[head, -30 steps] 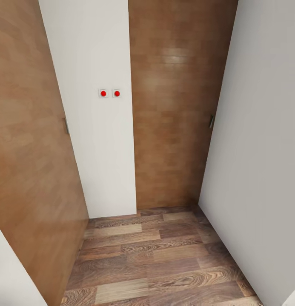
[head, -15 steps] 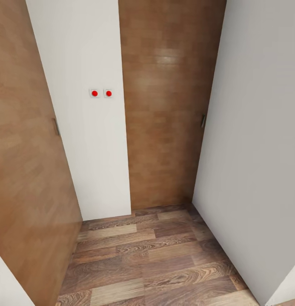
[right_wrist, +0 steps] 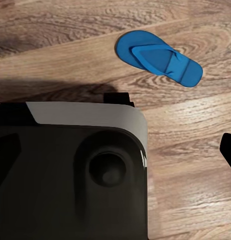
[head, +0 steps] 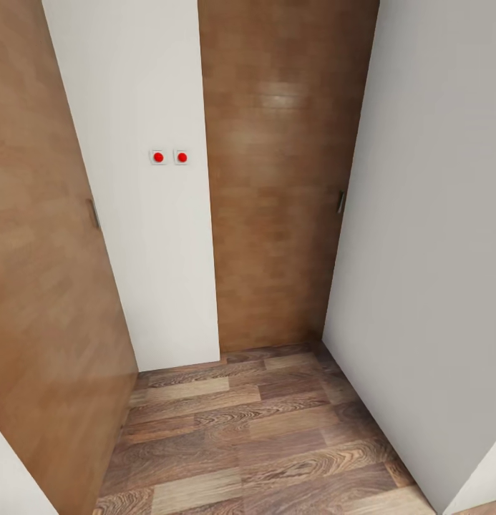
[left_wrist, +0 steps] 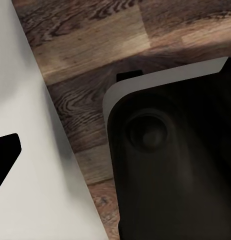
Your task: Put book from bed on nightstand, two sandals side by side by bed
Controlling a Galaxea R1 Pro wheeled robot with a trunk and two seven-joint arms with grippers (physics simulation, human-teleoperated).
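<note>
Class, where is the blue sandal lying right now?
In the right wrist view, one blue sandal lies flat on the wood-plank floor, just beyond the robot's dark, white-edged base and apart from it.

Wood-plank floor (head: 255, 429) under me, running up to walls and doors. My right wrist camera: one blue sandal (right_wrist: 159, 58) flat on planks, sole down.

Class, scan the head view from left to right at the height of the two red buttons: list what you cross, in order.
Wooden door on the left → white wall panel → two red buttons → wooden door straight ahead → white wall on the right.
</note>
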